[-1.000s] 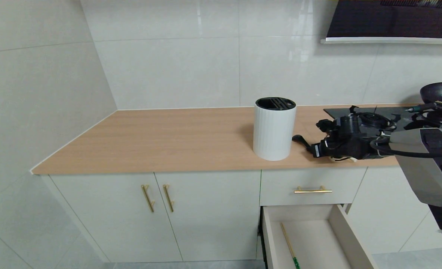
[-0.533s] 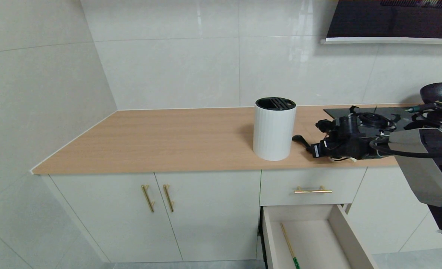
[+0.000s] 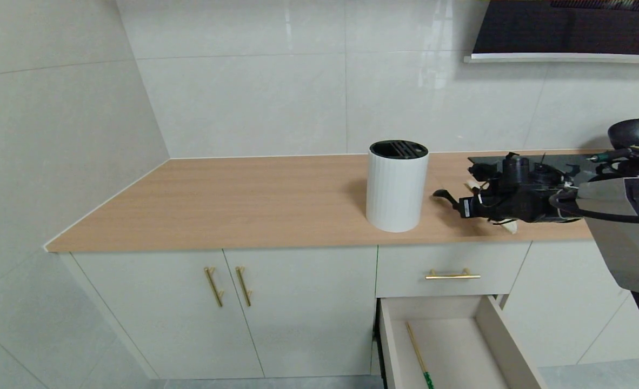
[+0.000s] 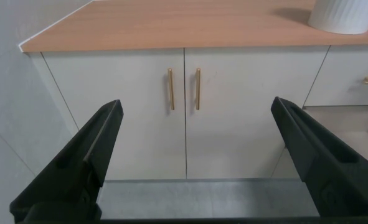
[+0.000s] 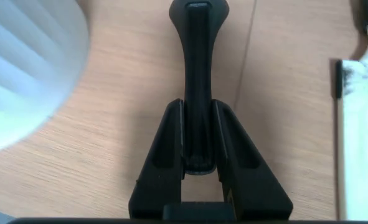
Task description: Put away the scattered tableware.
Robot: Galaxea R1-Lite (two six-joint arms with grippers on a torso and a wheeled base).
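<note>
Facing the cabinet doors (image 4: 184,124) below the counter's (image 3: 244,200) front edge: left gripper (image 4: 196,102), fingers (image 4: 103,134) spread wide, nothing between them. Toward the right half of the counter, near the front edge: white ribbed holder (image 3: 397,186), upright, black slotted top. Just right of the holder, apart from it: black utensil handle (image 3: 441,194), pinched narrow between the fingers (image 5: 171,134) of the right gripper (image 3: 468,206), wider end pointing at the holder; rest of the utensil in view beyond the fingertips. Beside the gripper, a pale flat piece (image 5: 358,143), kind not clear. Below the front edge there, open drawer (image 3: 492,329) with green-tipped chopsticks (image 3: 418,354) lying along its floor. At the right end of the counter: stove (image 3: 541,162), dark wok (image 3: 638,132).
</note>
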